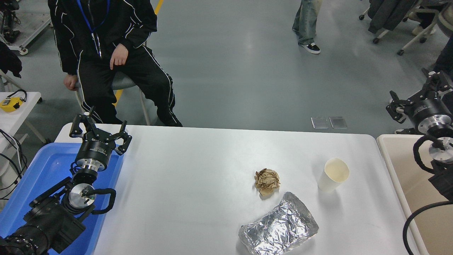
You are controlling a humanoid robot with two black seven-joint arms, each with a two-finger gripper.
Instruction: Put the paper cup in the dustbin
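You see the cup (333,175) standing upright on the white surface (198,170), toward its right side, its cream inside open to the camera; nothing touches it. Just left of it lies a crumpled brown paper ball (267,181); nearer to you than both lies a crinkled foil packet (279,229), close to the ball but apart from the cup. The dustbin (393,166) sits beyond the surface's right edge, only its pale rim and part of its tan inside showing; the cup is near that edge but well outside the bin.

Your right gripper (417,94) hangs at the picture's right edge, above the bin's far corner and past the surface's far right corner, well apart from the cup; its fingers are spread open and hold nothing. Your left gripper (100,130) is parked at the lower left, over the far end of a blue tub (42,173); its fingers are likewise spread and empty.

At the far side a person (106,49) in a black tracksuit sits on a chair, one hand (118,58) resting on a thigh; another person's legs (307,24) stand on the grey floor further back.
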